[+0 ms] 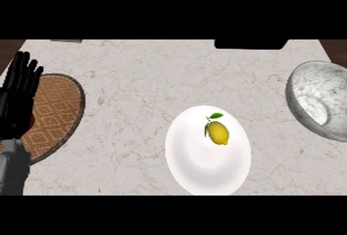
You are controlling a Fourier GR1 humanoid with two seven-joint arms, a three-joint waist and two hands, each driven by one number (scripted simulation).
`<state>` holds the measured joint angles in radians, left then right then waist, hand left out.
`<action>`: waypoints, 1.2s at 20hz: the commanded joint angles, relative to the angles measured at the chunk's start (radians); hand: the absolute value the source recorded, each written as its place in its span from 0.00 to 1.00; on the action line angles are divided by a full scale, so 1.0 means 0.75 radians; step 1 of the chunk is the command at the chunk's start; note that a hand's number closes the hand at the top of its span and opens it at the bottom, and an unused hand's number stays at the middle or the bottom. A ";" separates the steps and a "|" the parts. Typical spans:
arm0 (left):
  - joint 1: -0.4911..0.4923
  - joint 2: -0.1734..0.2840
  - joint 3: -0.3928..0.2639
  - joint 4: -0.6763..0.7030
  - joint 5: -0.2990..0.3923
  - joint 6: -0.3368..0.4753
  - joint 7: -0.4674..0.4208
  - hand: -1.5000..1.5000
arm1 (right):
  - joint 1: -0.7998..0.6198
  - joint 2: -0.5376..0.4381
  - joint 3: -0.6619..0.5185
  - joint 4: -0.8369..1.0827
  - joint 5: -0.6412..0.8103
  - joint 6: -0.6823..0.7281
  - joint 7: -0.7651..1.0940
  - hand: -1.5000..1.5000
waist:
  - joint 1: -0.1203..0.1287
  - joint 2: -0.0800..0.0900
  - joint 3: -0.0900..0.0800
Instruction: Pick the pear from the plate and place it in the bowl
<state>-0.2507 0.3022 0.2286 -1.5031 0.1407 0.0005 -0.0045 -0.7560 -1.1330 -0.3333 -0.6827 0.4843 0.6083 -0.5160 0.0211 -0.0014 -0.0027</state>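
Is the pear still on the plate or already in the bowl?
On the plate: the pear lies on the white plate; the marble bowl at right holds nothing visible.

Lit evenly and softly from above, with no hard cast shadows on the pale marble counter (136, 82). Faint grey shading inside the white plate (203, 170) around its centre, a thin dark edge under the yellow fruit (218, 133), and a bright patch low in the marbled bowl (318, 103) against a darker outer wall; no sharp glare anywhere. Black left hand (17, 98) reads nearly flat, little detail in its dark surface; plate stretched taller than wide, bowl cut by the right edge.
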 commanded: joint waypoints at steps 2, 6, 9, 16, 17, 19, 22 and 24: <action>0.054 -0.038 -0.025 -0.048 -0.031 0.028 -0.014 0.50 | -0.033 0.192 0.077 -0.143 -0.043 0.096 0.128 1.00 | -0.015 -0.001 0.002; -0.021 0.000 0.012 0.059 -0.019 0.012 -0.014 0.50 | 0.021 0.359 0.143 -0.333 -0.053 0.065 0.301 1.00 | -0.038 -0.004 0.002; -0.029 -0.041 -0.030 -0.042 -0.041 0.072 0.088 0.50 | 0.059 0.367 0.148 -0.317 -0.022 0.030 0.285 1.00 | -0.024 0.001 0.004; -0.043 -0.016 -0.009 -0.028 -0.013 0.025 0.067 0.50 | 0.118 0.573 0.198 -0.233 0.140 -0.300 0.477 1.00 | -0.010 0.006 0.004; -0.059 0.002 0.010 0.061 -0.027 0.001 -0.031 0.50 | 0.036 0.588 0.195 -0.150 0.138 -0.276 0.520 1.00 | -0.005 0.011 0.004; 0.006 -0.021 0.005 0.065 -0.039 -0.002 -0.087 0.50 | 0.103 0.680 0.190 -0.181 0.107 -0.304 0.540 0.00 | -0.016 0.006 0.004; 0.029 -0.059 -0.034 -0.045 -0.048 0.039 0.005 0.50 | 0.102 0.665 0.118 -0.035 0.044 -0.296 0.395 0.00 | -0.008 0.008 0.005; -0.019 -0.012 0.021 0.030 -0.004 -0.004 -0.017 0.50 | 0.089 0.780 0.058 -0.024 -0.032 -0.363 0.414 0.00 | -0.011 0.010 0.005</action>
<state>-0.2481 0.2780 0.2206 -1.5033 0.1169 0.0123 -0.0145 -0.6953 -0.6151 -0.2331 -0.7596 0.5208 0.3767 -0.1721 0.0143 0.0045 0.0007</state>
